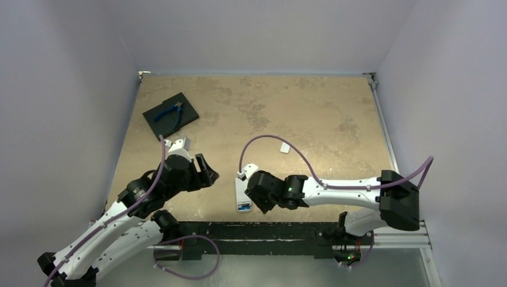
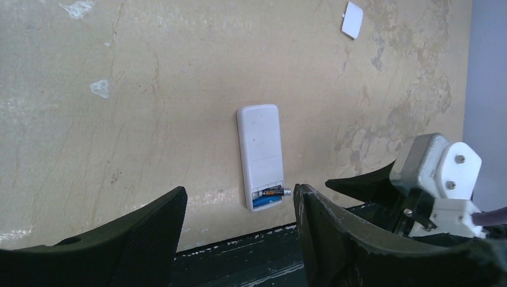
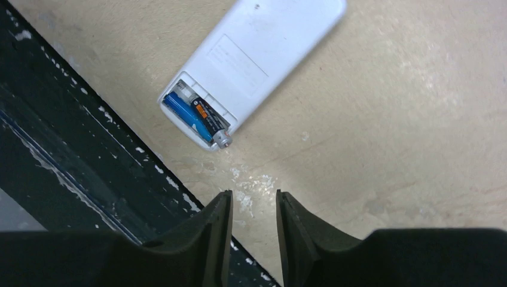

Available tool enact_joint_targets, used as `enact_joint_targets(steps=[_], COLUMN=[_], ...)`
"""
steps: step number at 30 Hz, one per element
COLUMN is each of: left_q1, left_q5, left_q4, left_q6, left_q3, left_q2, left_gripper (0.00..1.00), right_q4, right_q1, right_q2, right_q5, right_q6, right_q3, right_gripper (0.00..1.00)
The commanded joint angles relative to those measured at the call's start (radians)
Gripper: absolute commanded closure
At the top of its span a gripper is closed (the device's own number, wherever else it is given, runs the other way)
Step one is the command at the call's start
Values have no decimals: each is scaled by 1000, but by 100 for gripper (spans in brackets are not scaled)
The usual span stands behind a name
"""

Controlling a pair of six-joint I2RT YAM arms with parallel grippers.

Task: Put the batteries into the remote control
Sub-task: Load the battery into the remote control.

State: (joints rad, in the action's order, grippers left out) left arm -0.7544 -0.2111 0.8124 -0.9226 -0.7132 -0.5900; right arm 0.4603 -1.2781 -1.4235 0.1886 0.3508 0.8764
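Observation:
The white remote control (image 1: 241,192) lies back up near the table's front edge, its battery bay open. A blue battery (image 3: 184,113) lies in the bay. Beside it the dark battery (image 3: 205,115) sits slanted, its metal tip (image 3: 222,140) poking past the bay's edge. My right gripper (image 3: 254,200) hovers just short of that end, open by a narrow gap with nothing between its fingers. My left gripper (image 2: 239,196) stands wide open and empty, off to the left of the remote control (image 2: 260,152) and looking at the bay from a distance.
A small white battery cover (image 1: 285,146) lies loose on the table beyond the remote. Blue-handled pliers (image 1: 169,112) rest on a black square pad (image 1: 185,110) at the back left. The black base rail (image 1: 269,230) runs along the near edge.

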Motion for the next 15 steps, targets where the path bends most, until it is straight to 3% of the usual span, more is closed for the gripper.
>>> enact_joint_targets(steps=[1,7,15], left_q1=[-5,-4,-4], left_q5=[69,129,225], left_q4=[-86,-142,-224], left_q6=[14,11,15], left_q3=[34,92,155], left_q2=[-19,-48,-91], left_gripper=[34,34,35], right_q4=[-108,-159,-168], right_q1=[-3,-2,0], right_q2=[93,164,168], right_q5=[88,141,123], right_q6=[188,337,450], right_q3=[-57,-115,-128], right_gripper=[58,52,56])
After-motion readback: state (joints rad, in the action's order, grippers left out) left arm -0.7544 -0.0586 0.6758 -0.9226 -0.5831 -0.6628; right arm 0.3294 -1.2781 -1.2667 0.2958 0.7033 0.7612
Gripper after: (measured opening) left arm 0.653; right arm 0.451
